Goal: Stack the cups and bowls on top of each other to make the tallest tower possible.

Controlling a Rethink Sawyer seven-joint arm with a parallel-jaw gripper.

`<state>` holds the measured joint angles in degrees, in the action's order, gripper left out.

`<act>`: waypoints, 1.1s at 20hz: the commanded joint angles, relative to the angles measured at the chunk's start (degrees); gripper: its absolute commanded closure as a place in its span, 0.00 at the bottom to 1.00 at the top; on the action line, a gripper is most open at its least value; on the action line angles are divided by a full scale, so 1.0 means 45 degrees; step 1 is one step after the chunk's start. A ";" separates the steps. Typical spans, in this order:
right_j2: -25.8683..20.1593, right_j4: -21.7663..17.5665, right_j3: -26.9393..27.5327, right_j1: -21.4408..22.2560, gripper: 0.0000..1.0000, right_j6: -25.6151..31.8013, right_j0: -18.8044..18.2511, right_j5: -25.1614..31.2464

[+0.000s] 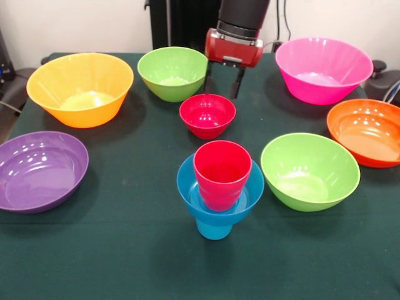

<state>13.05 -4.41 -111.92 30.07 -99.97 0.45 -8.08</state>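
The tower stands at the table's middle front: a sky-blue cup (214, 229) at the bottom, a small blue bowl (187, 187) on it, and a red cup (222, 172) standing upright in the bowl. A small red bowl (207, 114) sits behind it. My gripper (222, 81) hangs open and empty just behind the small red bowl, between a lime green bowl (173, 72) and a pink bowl (322, 67). A second lime green bowl (309, 169) sits right of the tower.
A yellow-orange bowl (80, 87) stands at the back left, a purple bowl (39, 169) at the left, an orange bowl (369, 130) at the right edge. The dark green table (112, 250) carries all of them.
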 commanded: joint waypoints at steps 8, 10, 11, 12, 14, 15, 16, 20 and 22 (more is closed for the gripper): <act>-0.1150 0.1313 0.1923 -0.1688 0.00 -0.1906 0.0635 0.1081; -0.1173 0.1464 0.2230 -0.2013 0.00 -0.1849 0.0676 0.1145; -0.1187 0.1520 0.2329 -0.2132 0.00 -0.1843 0.0684 0.1162; -0.1220 0.1613 0.2544 -0.2357 0.00 -0.1829 0.0687 0.1170; -0.1223 0.1741 0.2794 -0.2630 0.00 -0.1829 0.0735 0.1174; -0.1184 0.1782 0.2855 -0.2676 0.00 -0.1818 0.0771 0.1231; -0.1118 0.1817 0.2897 -0.2666 0.00 -0.1793 0.0806 0.1324; -0.1034 0.1566 0.2667 -0.2441 0.00 -0.1591 0.0614 0.1512; -0.1143 0.1378 0.2652 -0.2394 0.00 -0.1476 0.0403 0.1535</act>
<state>13.03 0.87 -104.30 20.97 -99.97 2.92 -7.76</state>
